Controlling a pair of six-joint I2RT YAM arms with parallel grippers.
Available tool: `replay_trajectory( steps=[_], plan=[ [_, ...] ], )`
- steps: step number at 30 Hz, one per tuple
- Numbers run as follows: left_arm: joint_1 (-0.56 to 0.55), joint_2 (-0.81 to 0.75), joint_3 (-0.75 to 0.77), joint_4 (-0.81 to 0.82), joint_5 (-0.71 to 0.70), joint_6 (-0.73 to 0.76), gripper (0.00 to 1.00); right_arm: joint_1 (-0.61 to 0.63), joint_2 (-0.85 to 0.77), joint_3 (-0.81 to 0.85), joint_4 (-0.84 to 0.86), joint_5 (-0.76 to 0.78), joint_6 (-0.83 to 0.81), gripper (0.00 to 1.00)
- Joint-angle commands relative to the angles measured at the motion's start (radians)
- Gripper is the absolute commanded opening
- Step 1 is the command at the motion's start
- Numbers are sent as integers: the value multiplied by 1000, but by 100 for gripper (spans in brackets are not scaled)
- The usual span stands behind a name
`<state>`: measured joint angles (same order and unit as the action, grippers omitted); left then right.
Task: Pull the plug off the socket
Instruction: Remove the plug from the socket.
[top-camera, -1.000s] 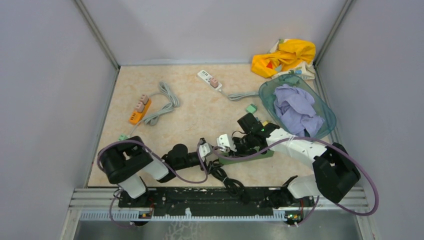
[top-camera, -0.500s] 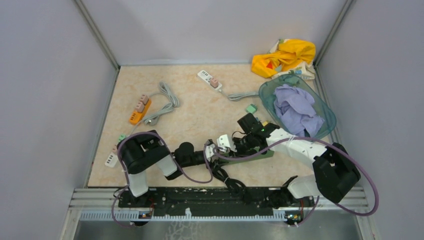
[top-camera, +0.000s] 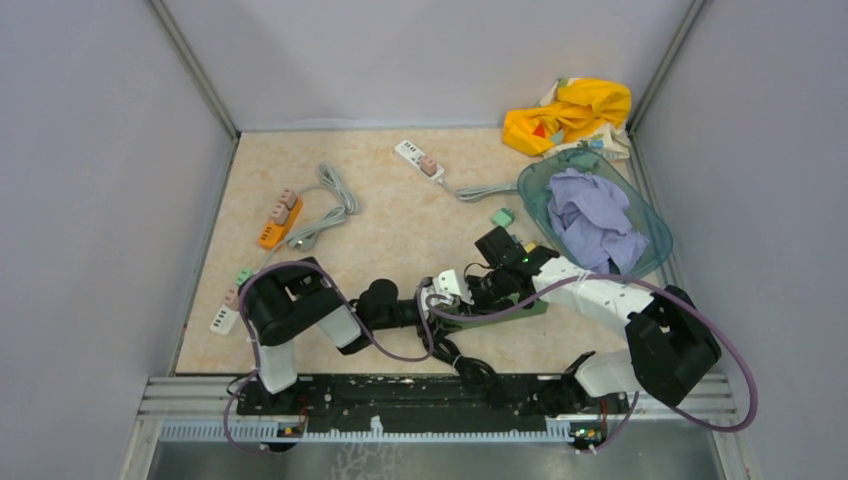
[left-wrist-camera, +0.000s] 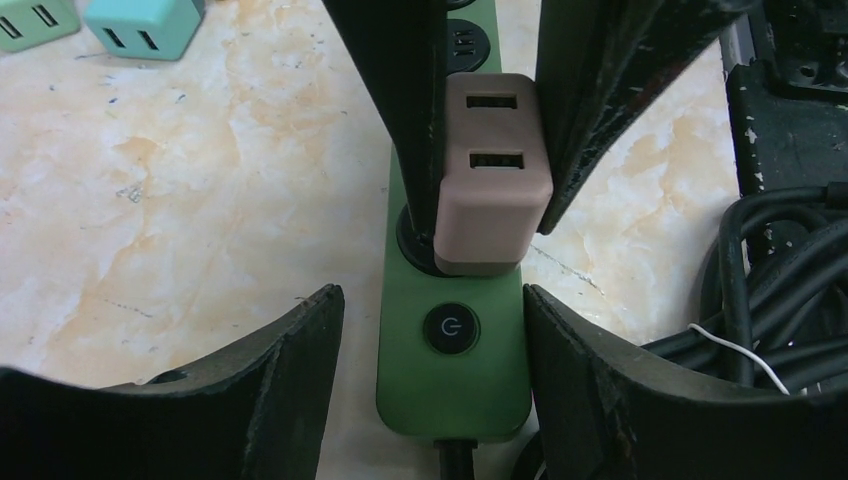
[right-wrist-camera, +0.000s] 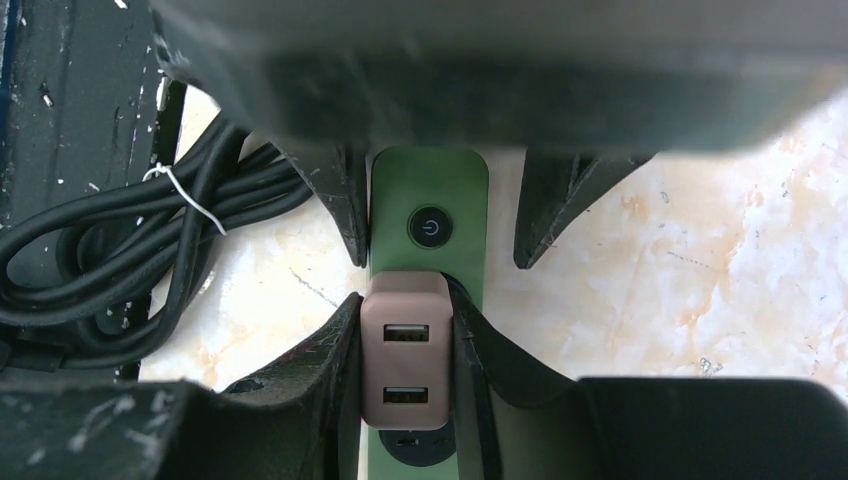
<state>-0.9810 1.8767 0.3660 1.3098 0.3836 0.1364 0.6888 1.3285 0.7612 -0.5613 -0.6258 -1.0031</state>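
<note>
1. Beige marbled table (top-camera: 400, 225), grey walls on three sides, and both arms meet low near the front edge.
2. Right there lies the green power strip (left-wrist-camera: 455, 385), flat on the table, with its round power button (left-wrist-camera: 451, 329) facing up.
3. The task's thing, the pinkish-brown plug (left-wrist-camera: 492, 190), stands in the socket just beside that button, its two USB slots facing up. It has not yet come off.
4. The right gripper (right-wrist-camera: 405, 335) is clamped on the plug, one dark finger flat against each side. The left wrist view shows those fingers (left-wrist-camera: 400, 110) hugging the block with no gap.
5. The left gripper (left-wrist-camera: 432, 300) has its jaws apart and straddles the button end of the strip.
6. Its right-hand finger sits at the strip's edge, while the other stands a little off it. I cannot tell whether it presses down on the strip.
7. A coil of black cable (left-wrist-camera: 785, 300) lies just beside the strip, towards the arm bases.
8. Two teal adapters (left-wrist-camera: 140, 25) sit well apart from the action, further out on the table.
</note>
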Motion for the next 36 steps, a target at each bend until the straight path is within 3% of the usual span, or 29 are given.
replay_trajectory(
  steps=[1, 5, 9, 11, 13, 15, 23, 29, 33, 36],
  plan=[
    [-5, 27, 29, -124, 40, -18, 72, 2, -45, 43, 2, -60, -5, 0],
    [-6, 28, 40, -155, 47, -11, 66, 2, -46, 41, 3, -59, -7, 0],
    [-6, 26, 77, -225, 60, 4, 41, 2, -44, 40, 7, -55, -5, 0],
    [-5, 22, 82, -245, 67, 11, 19, 2, -45, 37, 12, -49, -2, 0],
    [-5, 17, 87, -260, 80, 22, 6, 2, -45, 35, 23, -40, 5, 0],
    [-5, 12, 89, -272, 85, 26, 1, 2, -42, 34, 38, -29, 19, 0],
    [-5, 13, 89, -280, 97, 22, 0, -28, -39, 16, 131, -17, 106, 0],
    [-4, 0, 69, -279, 85, 11, 0, -126, -45, 28, 27, -101, 2, 0],
    [-2, 3, 69, -279, 87, 5, 0, -125, -41, -5, -26, -188, -114, 0],
    [-1, 4, 75, -279, 88, -2, 0, -111, -26, -20, -6, -217, -113, 0]
  ],
)
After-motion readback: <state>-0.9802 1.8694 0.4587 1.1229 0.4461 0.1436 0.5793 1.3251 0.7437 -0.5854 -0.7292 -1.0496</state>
